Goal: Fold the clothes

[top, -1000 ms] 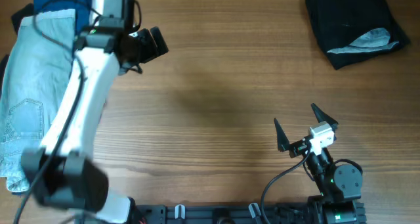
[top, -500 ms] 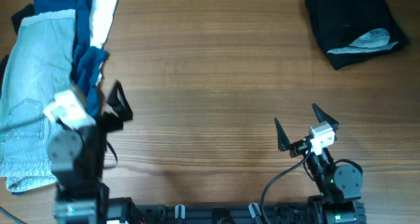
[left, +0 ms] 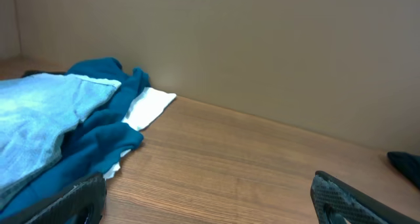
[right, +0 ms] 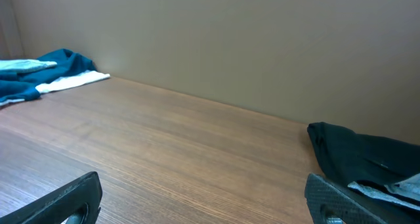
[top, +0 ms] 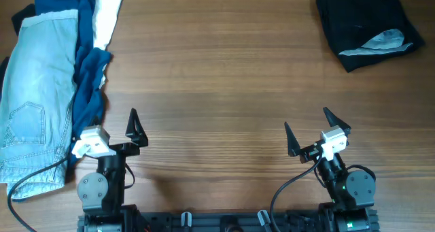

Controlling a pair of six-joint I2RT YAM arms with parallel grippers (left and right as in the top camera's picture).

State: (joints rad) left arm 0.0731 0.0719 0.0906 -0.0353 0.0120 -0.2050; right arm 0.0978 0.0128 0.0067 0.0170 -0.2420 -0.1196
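At the table's (top: 217,75) near edge, the left gripper (left: 210,204) and the right gripper (right: 207,201) were raised well above the wood. Each had its fingers spread wide apart and held nothing. The left one was beside the pile at the table's left side, and the right one stood over bare wood towards the table's right.

Along the table's left edge lay the faded light-blue jeans (top: 34,103), stretched from near to far. A rumpled dark-blue piece (top: 85,89) lay against their inner side. Farther back, at the table's far-left corner, a white piece (top: 107,18) poked out from under the blue.

At the table's far-right corner lay the black garment (top: 363,24), roughly folded, with a strip of pale grey lining (top: 380,41) showing.
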